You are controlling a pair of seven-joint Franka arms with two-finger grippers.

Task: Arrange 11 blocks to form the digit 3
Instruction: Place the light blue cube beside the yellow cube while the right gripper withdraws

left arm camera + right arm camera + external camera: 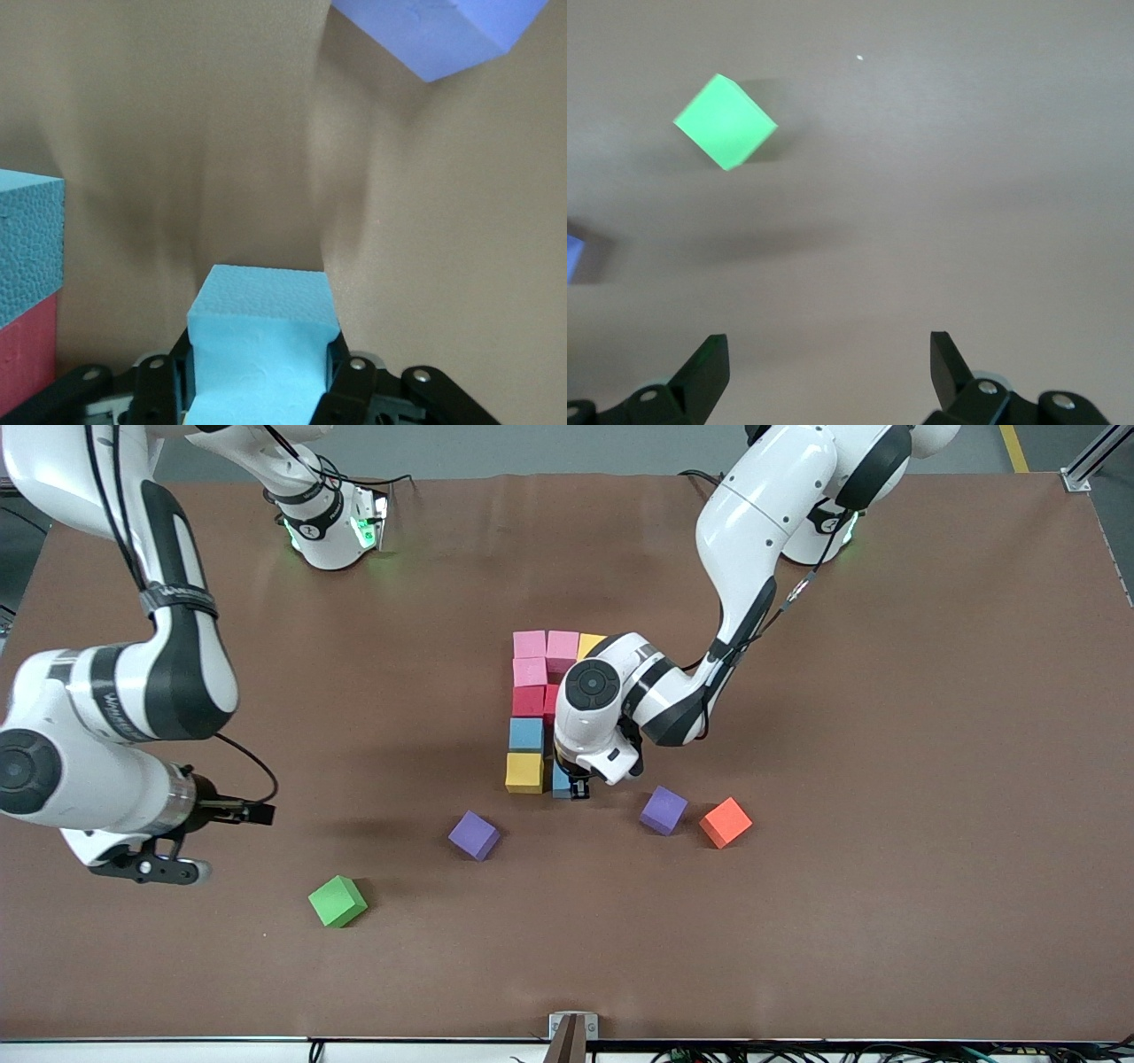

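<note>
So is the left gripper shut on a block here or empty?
Shut on a light blue cube: the left gripper has its fingers pressed against both sides.

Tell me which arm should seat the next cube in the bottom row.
Left, I'd say. Its claw is shut on a light blue cube beside the yellow cube ending the figure. The right claw moves open over bare table near the green cube.

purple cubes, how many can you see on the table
2. One purple cube lies loose nearer the front camera than the built column, toward the right arm's end. The other purple cube sits beside the orange cube, toward the left arm's end. None seems hidden.
</note>
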